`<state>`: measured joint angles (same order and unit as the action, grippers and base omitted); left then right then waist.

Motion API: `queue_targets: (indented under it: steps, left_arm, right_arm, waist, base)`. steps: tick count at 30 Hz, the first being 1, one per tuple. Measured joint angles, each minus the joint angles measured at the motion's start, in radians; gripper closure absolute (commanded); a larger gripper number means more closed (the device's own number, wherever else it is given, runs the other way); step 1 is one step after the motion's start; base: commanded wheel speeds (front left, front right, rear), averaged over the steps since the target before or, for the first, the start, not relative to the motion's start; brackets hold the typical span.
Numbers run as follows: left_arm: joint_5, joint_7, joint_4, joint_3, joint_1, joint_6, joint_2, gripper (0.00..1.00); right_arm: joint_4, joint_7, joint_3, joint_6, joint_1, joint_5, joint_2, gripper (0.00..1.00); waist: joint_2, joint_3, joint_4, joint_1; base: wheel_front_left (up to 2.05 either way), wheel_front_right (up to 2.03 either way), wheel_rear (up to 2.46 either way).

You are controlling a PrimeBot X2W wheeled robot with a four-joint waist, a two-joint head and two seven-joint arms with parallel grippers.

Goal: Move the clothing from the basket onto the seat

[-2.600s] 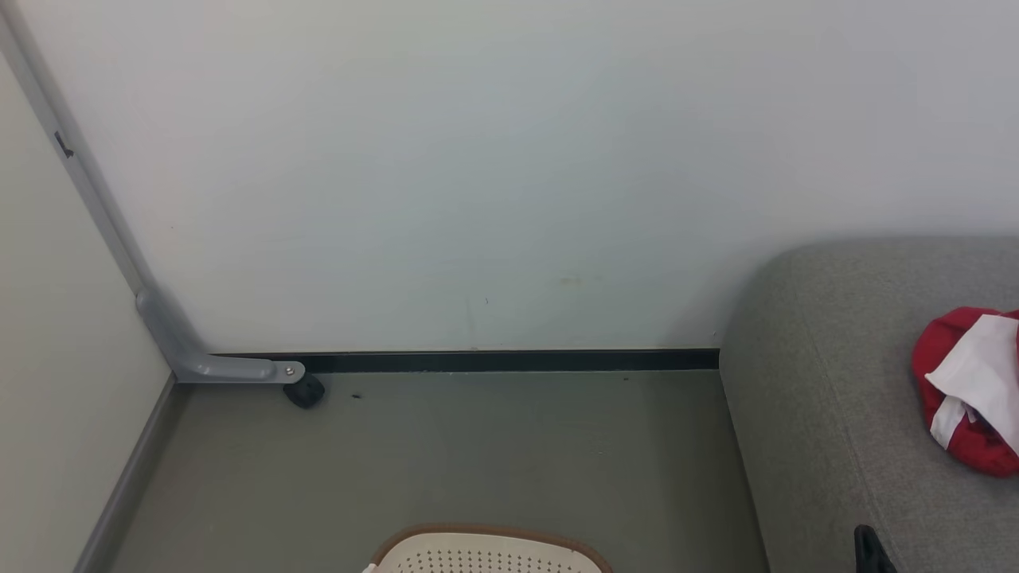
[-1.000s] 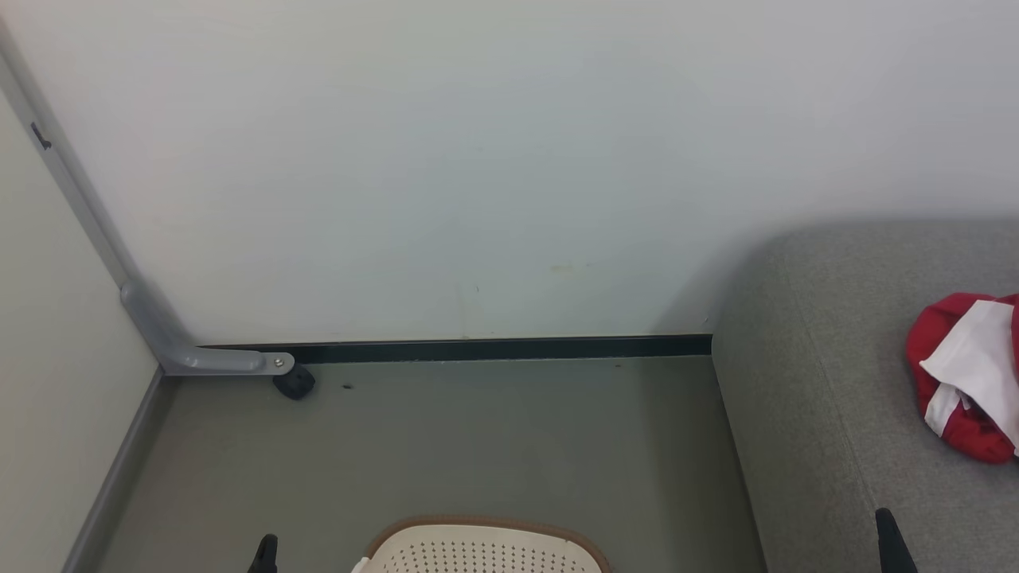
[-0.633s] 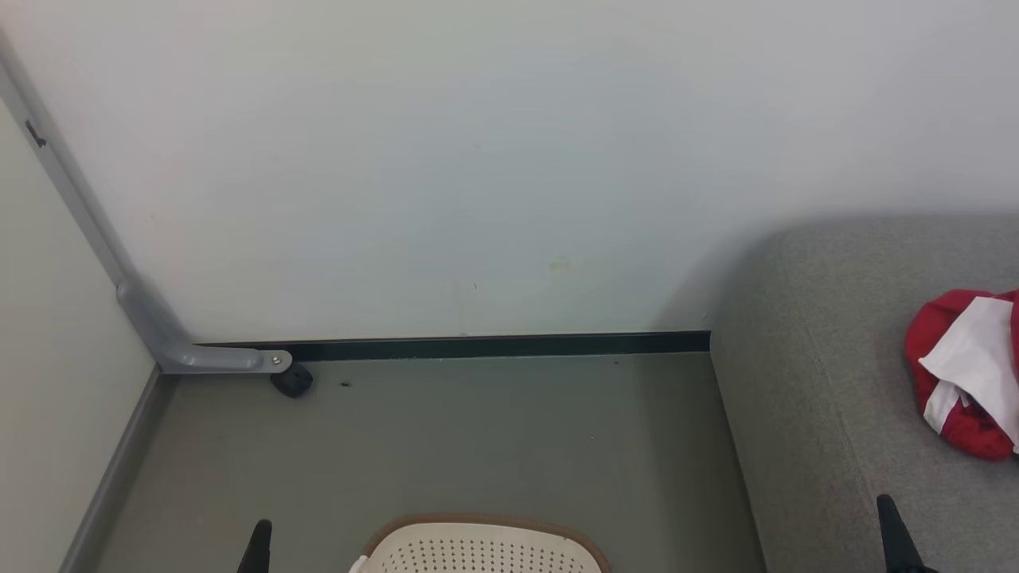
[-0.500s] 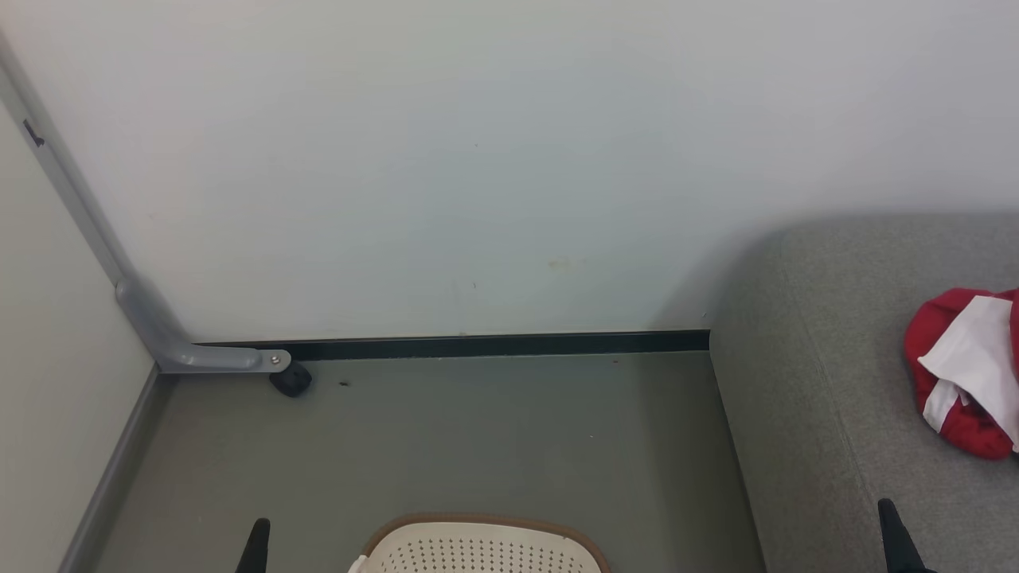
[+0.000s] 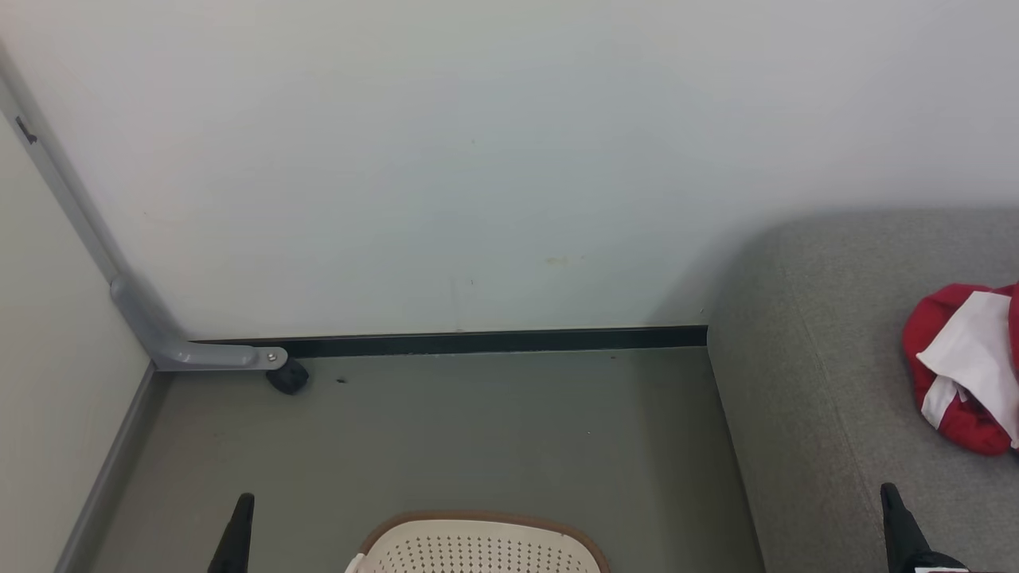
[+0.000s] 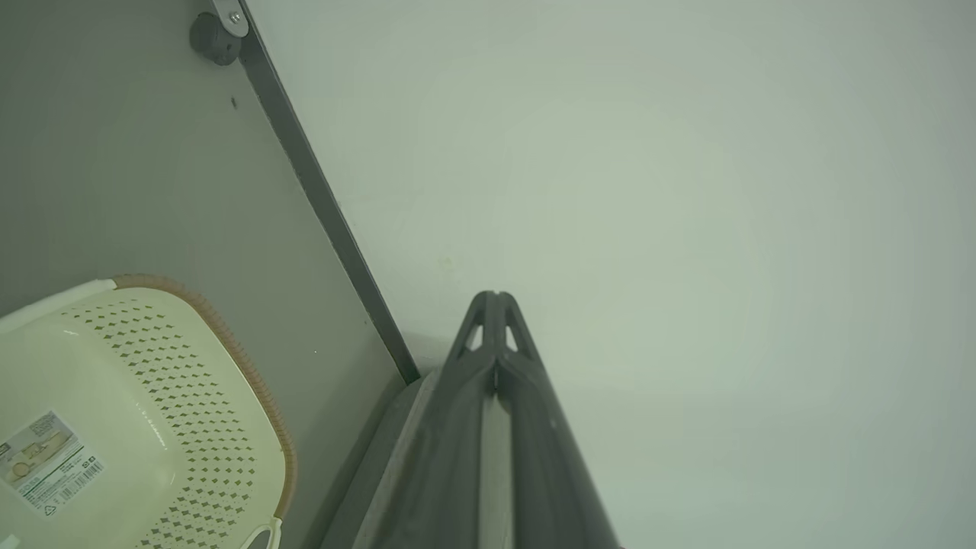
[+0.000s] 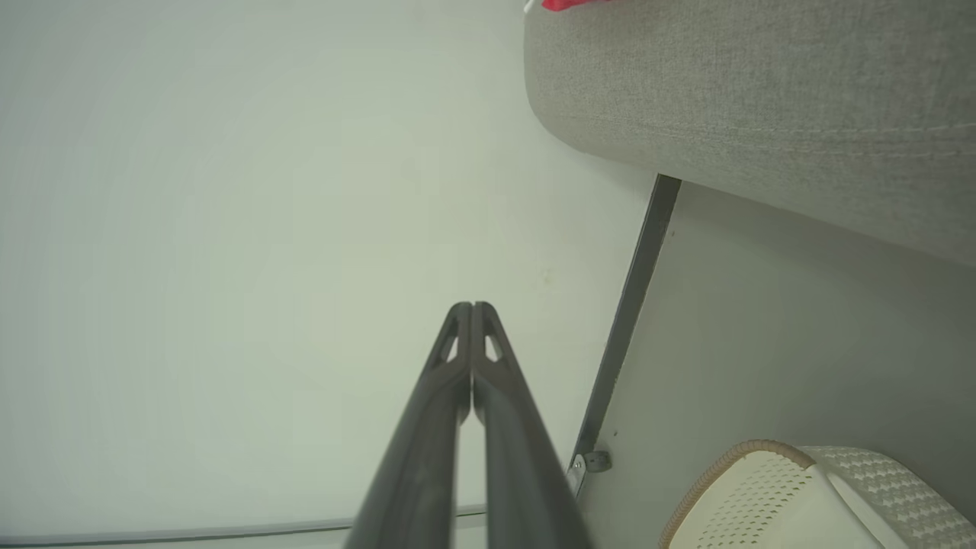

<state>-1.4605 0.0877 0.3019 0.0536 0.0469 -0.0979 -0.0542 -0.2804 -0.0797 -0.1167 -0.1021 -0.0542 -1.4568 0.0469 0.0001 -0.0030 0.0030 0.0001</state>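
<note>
A red and white piece of clothing (image 5: 967, 366) lies crumpled on the grey seat (image 5: 828, 382) at the right of the head view; a red scrap of clothing (image 7: 568, 4) peeks over the seat (image 7: 762, 84) in the right wrist view. The cream basket (image 5: 478, 545) with its brown rim stands on the floor at the bottom centre. The basket (image 6: 130, 412) shows no clothing in the part I see of its inside. My left gripper (image 6: 496, 296) is shut with nothing in it, left of the basket. My right gripper (image 7: 471, 306) is shut and holds nothing, over the seat's front.
A white wall (image 5: 478, 159) rises close ahead with a dark skirting strip (image 5: 493, 341). At the left corner a grey metal bracket (image 5: 183, 346) ends in a small black wheel (image 5: 286, 376). Grey floor (image 5: 446, 438) lies between the wall, basket and seat.
Both grippers' dark fingertips have risen higher at the bottom corners of the head view. The camera has shifted a little, sliding the whole scene up and left.
</note>
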Motion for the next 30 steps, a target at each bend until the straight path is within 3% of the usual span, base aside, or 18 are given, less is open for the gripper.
queue_targets:
  steps: [10, 30]
  left_arm:
    - [-0.123, 0.025, 0.000, 0.032, 0.019, -0.018, 0.011, 1.00]
    - [-0.140, 0.025, 0.000, 0.033, 0.029, -0.025, 0.014, 1.00]
  right_arm:
    - [-0.020, -0.031, -0.019, -0.016, -0.026, -0.135, -0.003, 1.00]
    - [-0.021, -0.034, -0.021, -0.017, -0.027, -0.137, -0.004, 1.00]
  waist:
    - [0.0000, 0.005, -0.003, 0.0000]
    - [0.0000, 0.005, -0.003, 0.0000]
  base:
    - [0.00, 0.00, 0.00]
    - [0.00, 0.00, 0.00]
